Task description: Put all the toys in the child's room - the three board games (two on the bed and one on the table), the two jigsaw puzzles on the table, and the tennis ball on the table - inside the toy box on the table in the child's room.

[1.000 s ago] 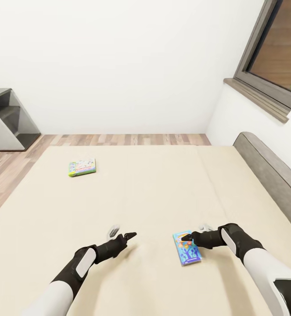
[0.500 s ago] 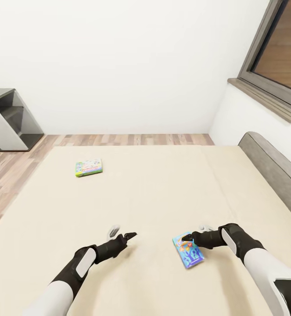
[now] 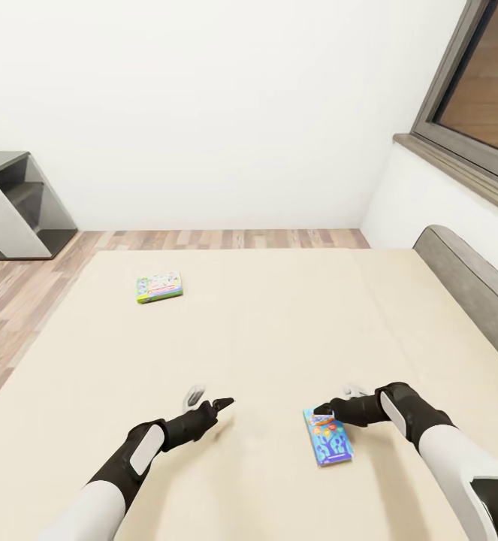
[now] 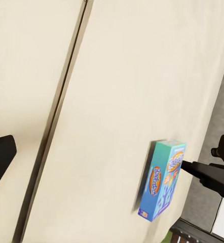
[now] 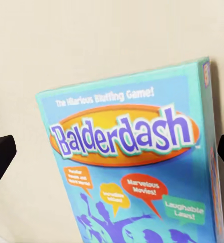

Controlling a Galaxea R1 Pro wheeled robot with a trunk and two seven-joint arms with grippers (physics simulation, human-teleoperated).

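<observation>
While both arms reach forward low over the bed [image 3: 279,330], the right hand [image 3: 333,402] hangs at the far end of the blue board game [image 3: 327,436], its two fingers spread apart; in the right wrist view their dark tips stand at either edge of the picture with the box between them and gaps on both sides, so nothing is clamped. The left hand [image 3: 207,398] hovers over bare mattress, well apart from either box, one pale finger and one dark finger splayed wide.

The blue board game lies flat on the cream mattress, near the robot and toward the headboard [image 3: 466,285] side. The right wrist view gives its lid [image 5: 132,172] plainly: a teal border, "Balderdash" in purple letters on an orange oval, a line reading "The Hilarious Bluffing Game!" above it, and orange, yellow, red and green speech bubbles over dark blue silhouette figures. From the head camera that lettering is too small to read.

The left wrist view shows the same box [image 4: 162,179] from the side, with the right hand's dark fingertip [image 4: 195,169] just at its edge; whether it touches cannot be told.

A second, green-edged board game [image 3: 159,288] lies flat far up the bed on the left, well apart from both hands. Beyond the bed are plank floor [image 3: 23,278], a grey shelf unit [image 3: 16,210] and a window [image 3: 481,83].
</observation>
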